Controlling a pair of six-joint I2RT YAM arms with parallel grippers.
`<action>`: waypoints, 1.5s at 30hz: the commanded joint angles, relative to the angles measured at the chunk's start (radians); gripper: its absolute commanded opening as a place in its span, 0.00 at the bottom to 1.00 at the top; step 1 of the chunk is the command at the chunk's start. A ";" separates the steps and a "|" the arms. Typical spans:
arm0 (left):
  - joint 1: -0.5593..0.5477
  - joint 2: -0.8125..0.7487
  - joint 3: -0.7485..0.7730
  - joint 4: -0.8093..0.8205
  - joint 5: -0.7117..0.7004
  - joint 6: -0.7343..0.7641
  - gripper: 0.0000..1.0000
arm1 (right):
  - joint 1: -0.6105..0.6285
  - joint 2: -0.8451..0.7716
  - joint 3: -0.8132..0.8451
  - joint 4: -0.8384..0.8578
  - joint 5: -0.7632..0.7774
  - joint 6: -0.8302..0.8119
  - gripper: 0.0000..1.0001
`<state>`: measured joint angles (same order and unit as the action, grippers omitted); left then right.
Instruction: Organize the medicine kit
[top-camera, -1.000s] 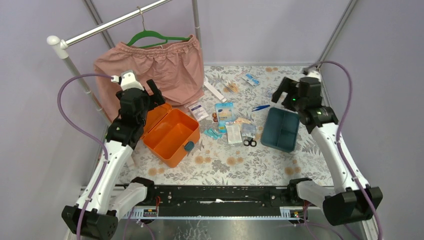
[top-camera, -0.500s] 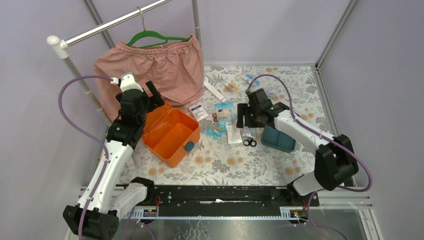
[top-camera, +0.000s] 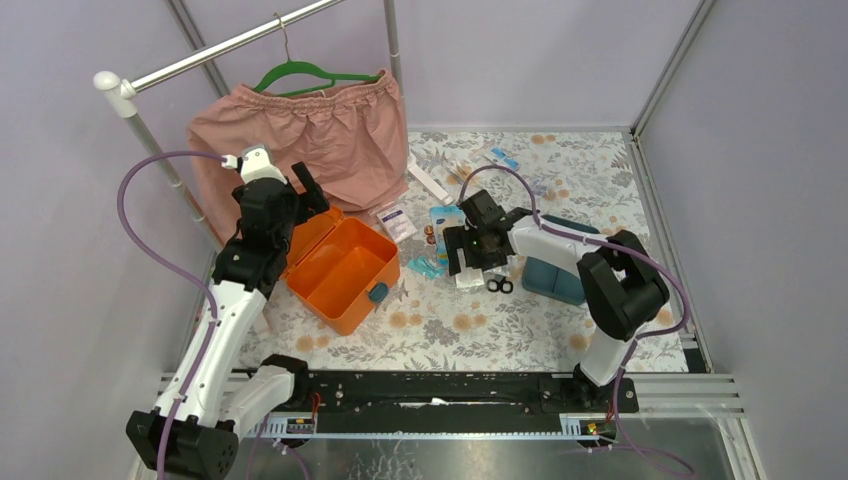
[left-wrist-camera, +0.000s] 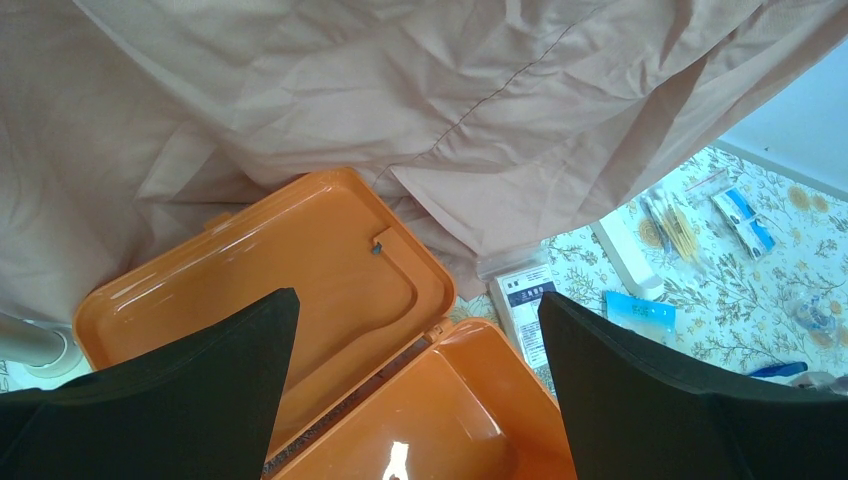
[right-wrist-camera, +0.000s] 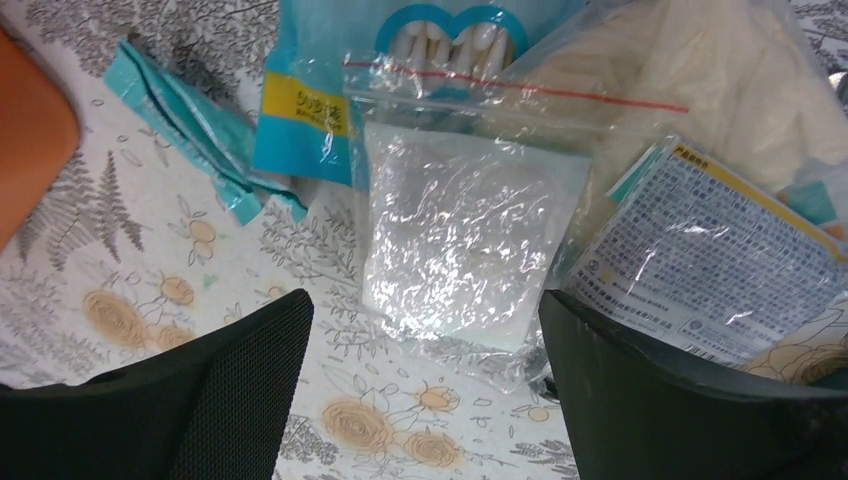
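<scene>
Top view: the orange box (top-camera: 345, 268), lid open, is seen left on the tabletop (top-camera: 470, 330); the teal tray (top-camera: 556, 280), shown only here, is half hidden by the right arm (top-camera: 560, 238).
Left wrist: the left hand (left-wrist-camera: 415, 330) is held apart above the box lid (left-wrist-camera: 270, 265).
Right wrist: the right hand (right-wrist-camera: 425, 320) is held apart over a clear bag (right-wrist-camera: 455, 240); its contents cannot be made out.

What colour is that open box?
The box is orange, clearest from the top external view.

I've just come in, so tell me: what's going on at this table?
A two-armed robot is sorting medical supplies. The right gripper, open, hovers over a clear zip bag among packets scattered on the table. The left gripper, also open, hangs above the open orange box, which looks empty. The teal insert tray lies outside it, partly under the right arm.
</scene>
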<state>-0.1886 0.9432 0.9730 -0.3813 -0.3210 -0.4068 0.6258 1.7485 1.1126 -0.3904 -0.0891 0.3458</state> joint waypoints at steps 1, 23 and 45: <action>0.009 -0.005 -0.011 0.000 0.008 -0.003 0.99 | 0.017 0.041 0.069 0.013 0.056 -0.035 0.92; 0.010 -0.007 -0.013 -0.001 0.001 0.000 0.99 | 0.071 0.092 0.066 0.027 0.235 -0.003 0.76; 0.009 -0.025 -0.014 0.000 0.011 0.002 0.99 | 0.071 -0.174 0.023 0.171 -0.064 0.134 0.61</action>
<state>-0.1886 0.9356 0.9726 -0.3813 -0.3195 -0.4068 0.6876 1.6451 1.0836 -0.2653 -0.0380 0.4198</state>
